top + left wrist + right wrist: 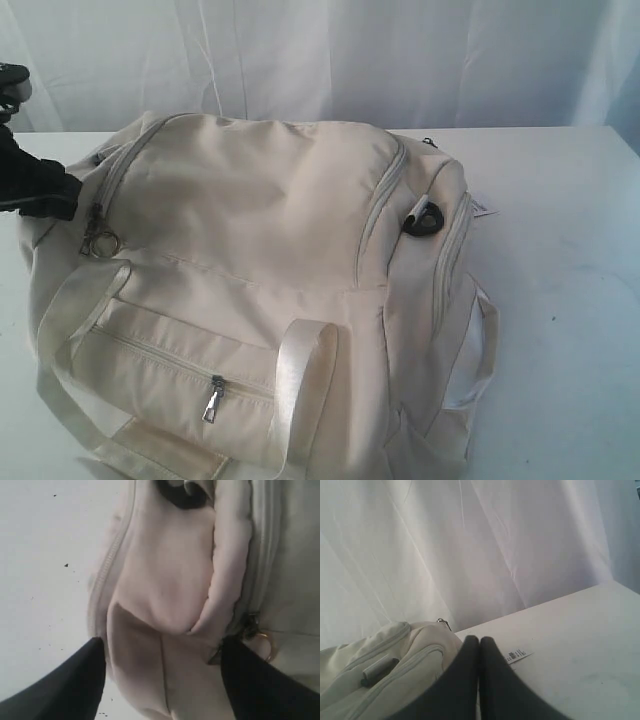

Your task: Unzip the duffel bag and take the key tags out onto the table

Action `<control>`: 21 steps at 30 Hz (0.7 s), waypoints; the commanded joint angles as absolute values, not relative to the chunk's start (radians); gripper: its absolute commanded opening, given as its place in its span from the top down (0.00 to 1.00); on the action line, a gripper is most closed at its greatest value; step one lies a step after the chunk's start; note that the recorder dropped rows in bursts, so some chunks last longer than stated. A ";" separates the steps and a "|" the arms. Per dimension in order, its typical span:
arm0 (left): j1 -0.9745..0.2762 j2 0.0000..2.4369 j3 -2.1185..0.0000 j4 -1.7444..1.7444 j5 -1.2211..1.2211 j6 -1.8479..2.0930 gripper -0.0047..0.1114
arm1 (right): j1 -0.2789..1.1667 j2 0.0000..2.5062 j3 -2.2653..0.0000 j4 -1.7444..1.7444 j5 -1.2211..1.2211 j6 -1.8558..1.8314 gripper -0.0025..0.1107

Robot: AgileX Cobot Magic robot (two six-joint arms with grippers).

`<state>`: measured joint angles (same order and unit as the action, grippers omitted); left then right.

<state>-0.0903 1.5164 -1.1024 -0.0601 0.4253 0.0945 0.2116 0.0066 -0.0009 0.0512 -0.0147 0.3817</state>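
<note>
Cream fabric fills most of my exterior view: the bag [260,230] lies on the white table [560,300], and its main zip is closed as far as I can see.

Findings, left to right:

- The left gripper [162,642] is at the bag's left end. Its dark fingers [70,685] stand wide apart, with a fold of the bag between them. I see no firm grip on it.
- The ring pull [100,240] of the main zip hangs just beside that gripper.
- The pocket zip [212,400] on the front face is closed.
- A pale strap [300,380] loops over the front face.
- The right gripper [479,647] shows only in its wrist view, near the bag's right end. Its fingers are pressed together with nothing between them.
- A small label [517,655] lies on the table just beside the bag's right end.
- A white curtain [350,60] hangs behind the table.
</note>
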 commanded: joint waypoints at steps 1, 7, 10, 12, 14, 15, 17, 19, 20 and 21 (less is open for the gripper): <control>-0.092 1.558 -1.106 -0.017 0.445 0.111 0.37 | 0.209 0.000 0.000 0.052 -0.016 0.379 0.98; -0.083 1.528 -1.106 0.041 0.433 0.105 0.37 | 0.209 0.000 0.000 0.052 -0.016 0.379 0.98; -0.062 1.494 -1.106 0.052 0.420 0.097 0.37 | 0.209 0.000 0.000 0.052 -0.016 0.379 0.98; -0.041 1.491 -1.106 0.052 0.412 0.075 0.37 | 0.209 0.000 0.000 0.052 -0.016 0.379 0.98; -0.036 1.516 -1.106 0.031 0.417 0.075 0.37 | 0.209 0.000 0.000 0.052 -0.016 0.379 0.98; -0.036 1.525 -1.106 0.031 0.417 0.075 0.37 | 0.209 0.000 0.000 0.052 -0.016 0.379 0.98; -0.036 1.564 -1.106 0.031 0.417 0.080 0.37 | 0.209 0.000 0.000 0.052 -0.016 0.379 0.98; -0.036 1.606 -1.106 -0.015 0.421 0.089 0.41 | 0.209 0.000 0.000 0.052 -0.016 0.379 0.98; -0.036 1.618 -1.106 -0.055 0.423 0.123 0.44 | 0.209 0.000 0.000 0.052 -0.016 0.379 0.98; -0.036 1.627 -1.106 -0.091 0.423 0.164 0.50 | 0.209 0.000 0.000 0.052 -0.016 0.379 0.98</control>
<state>-0.0368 1.6098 -1.1024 -0.0235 0.4067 0.1075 0.2116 0.0066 -0.0009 0.0512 -0.0147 0.3817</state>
